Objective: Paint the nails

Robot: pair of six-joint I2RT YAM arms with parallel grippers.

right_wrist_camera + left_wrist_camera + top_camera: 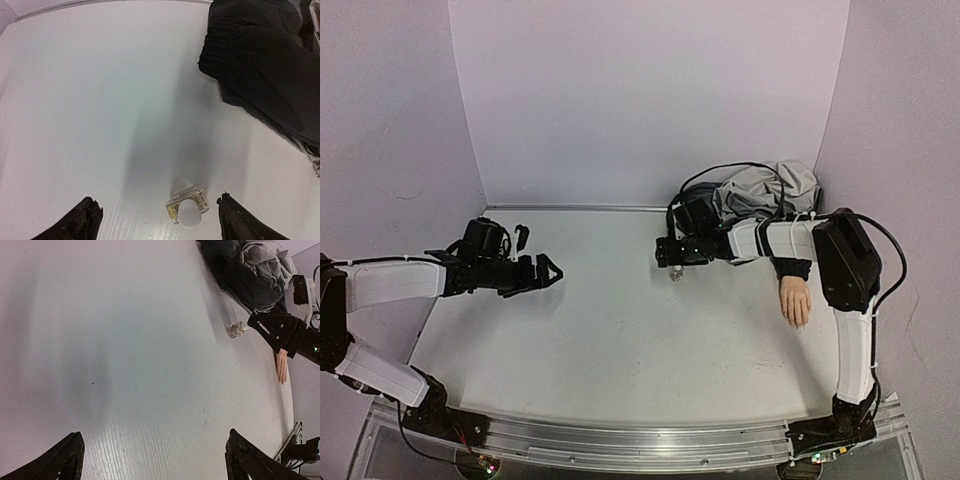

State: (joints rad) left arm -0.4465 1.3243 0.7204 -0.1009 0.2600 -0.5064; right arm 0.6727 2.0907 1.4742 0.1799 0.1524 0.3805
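The left gripper (154,450) hovers over the bare table (620,340) at the left, fingers spread wide around nothing, apparently idle. Near the middle, the right gripper (157,207) hangs with fingers equally apart, the white-capped bottle (188,211) standing untouched between them, likely lined up for a grasp. Far right, the mannequin hand (796,298) lies flat, its nails (799,321) pointing toward the near edge and its sleeve running back into the crumpled jacket (770,188).
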